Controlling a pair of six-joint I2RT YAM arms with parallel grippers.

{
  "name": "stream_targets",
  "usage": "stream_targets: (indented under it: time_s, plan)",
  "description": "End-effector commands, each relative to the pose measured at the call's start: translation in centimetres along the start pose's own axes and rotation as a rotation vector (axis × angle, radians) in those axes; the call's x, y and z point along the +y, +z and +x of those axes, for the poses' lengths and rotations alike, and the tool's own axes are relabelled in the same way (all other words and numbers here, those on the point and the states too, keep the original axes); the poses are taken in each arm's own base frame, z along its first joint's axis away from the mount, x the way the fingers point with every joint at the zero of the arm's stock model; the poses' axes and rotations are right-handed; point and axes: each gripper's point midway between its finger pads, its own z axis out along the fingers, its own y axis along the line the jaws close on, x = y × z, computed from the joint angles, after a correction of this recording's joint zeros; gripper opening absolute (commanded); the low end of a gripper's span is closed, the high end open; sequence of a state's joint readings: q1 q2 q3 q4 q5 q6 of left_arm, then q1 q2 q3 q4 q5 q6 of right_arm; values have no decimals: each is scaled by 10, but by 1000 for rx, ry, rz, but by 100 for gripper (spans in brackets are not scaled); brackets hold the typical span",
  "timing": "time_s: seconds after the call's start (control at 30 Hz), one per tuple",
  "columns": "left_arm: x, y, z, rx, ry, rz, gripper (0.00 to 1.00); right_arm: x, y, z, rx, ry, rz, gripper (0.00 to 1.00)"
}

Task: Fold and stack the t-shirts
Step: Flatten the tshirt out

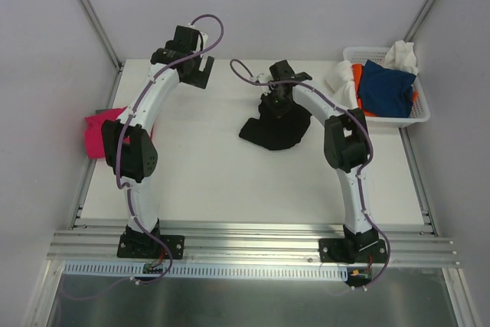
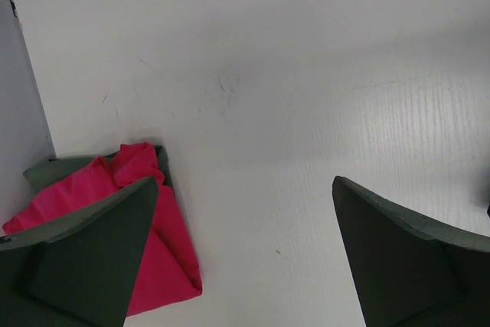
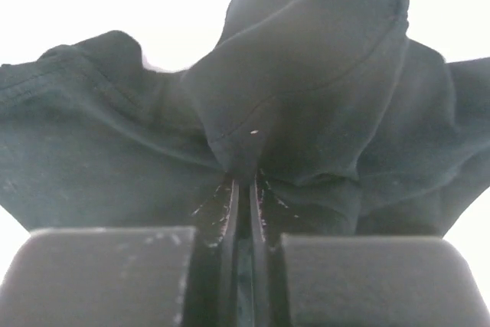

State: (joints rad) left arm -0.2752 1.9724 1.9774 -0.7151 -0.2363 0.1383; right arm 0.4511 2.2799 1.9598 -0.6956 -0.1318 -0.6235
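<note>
- My right gripper [image 3: 243, 189] was clamped shut on a pinch of the black t-shirt [image 1: 276, 129], which lay bunched and unfolded at the far middle of the worktop [image 1: 230, 181].
- My left gripper [image 2: 243, 189] hung wide open and empty near the far left corner.
- The pink t-shirt [image 1: 96, 134] looked folded at the left edge.
- The blue t-shirt [image 1: 387, 88], orange t-shirt [image 1: 357, 74] and white t-shirt [image 1: 402, 55] sat in the basket [image 1: 417, 116] at the far right corner, so I judged most of the work undone.

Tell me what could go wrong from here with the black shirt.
The right pincer pinches only a small bunched fold of the black t-shirt, so the cloth may slip out or lift as a crumpled heap. The left pincer is open and away from that shirt, so a one-armed pull may drag it askew.
</note>
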Motion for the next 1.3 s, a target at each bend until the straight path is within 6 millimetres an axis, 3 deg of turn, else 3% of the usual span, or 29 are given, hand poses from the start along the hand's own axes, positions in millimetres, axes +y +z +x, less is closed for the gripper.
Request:
stream_targets:
  time_s: [0.0, 0.13, 0.17, 0.27, 0.33, 0.43, 0.53, 0.6, 0.63, 0.67, 0.73, 0.8, 0.83, 0.87, 0.9, 0.93, 0.97, 1.07, 1.1, 1.17, 1.23, 1.27]
  plan:
    - [9, -32, -15, -70, -22, -14, 99, -29, -44, -26, -87, -11, 160, 1]
    - [18, -38, -20, -89, -42, -33, 99, -28, -101, -47, -191, -40, 202, 1]
    - [25, -40, -22, -97, -55, -40, 99, -26, -126, -55, -237, -38, 215, 1]
    - [48, -48, -29, -125, -121, -62, 99, -14, -170, -69, -318, -49, 210, 0]
    - [61, -51, -31, -136, -147, -89, 99, -5, -187, -77, -351, -57, 187, 1]
    - [88, -57, -33, -154, -198, -127, 99, 19, -226, -105, -448, -75, 147, 1]
    - [114, -63, -35, -176, -265, -152, 99, 64, -279, -137, -593, -151, 72, 1]
    - [125, -69, -34, -185, -283, -166, 99, 83, -310, -149, -687, -164, 33, 1]
    - [131, -69, -32, -184, -294, -177, 99, 94, -335, -152, -744, -147, 18, 1]
    - [131, -75, -31, -190, -290, -172, 99, 101, -346, -151, -762, -135, 2, 1]
    - [127, -83, -31, -203, -277, -147, 99, 110, -351, -136, -738, -141, -29, 1]
    - [121, -81, -24, -187, -271, -122, 99, 108, -352, -101, -650, -155, -2, 1]
    - [119, -83, -23, -188, -280, -118, 99, 101, -323, -68, -518, -184, 16, 1]
    - [117, -79, -17, -170, -282, -117, 99, 90, -335, -49, -506, -180, 75, 1]
    - [116, -78, -14, -163, -286, -113, 99, 81, -326, -30, -457, -173, 93, 1]
    - [114, -78, -12, -158, -290, -105, 99, 59, -304, 1, -365, -122, 119, 1]
    - [111, -75, -8, -146, -289, -95, 99, 47, -305, 19, -345, -105, 161, 1]
    - [105, -69, -2, -128, -301, -71, 99, 8, -261, 71, -150, 11, 235, 54]
    - [102, -69, -2, -127, -303, -64, 99, 7, -237, 80, -67, 38, 202, 73]
    - [98, -71, -2, -131, -297, -40, 99, 10, -227, 78, -61, 65, 177, 83]
    - [98, -77, -3, -141, -273, -39, 99, 20, -231, 51, -132, 21, 164, 86]
    - [97, -77, 0, -135, -262, -44, 99, 21, -245, 26, -193, -13, 179, 87]
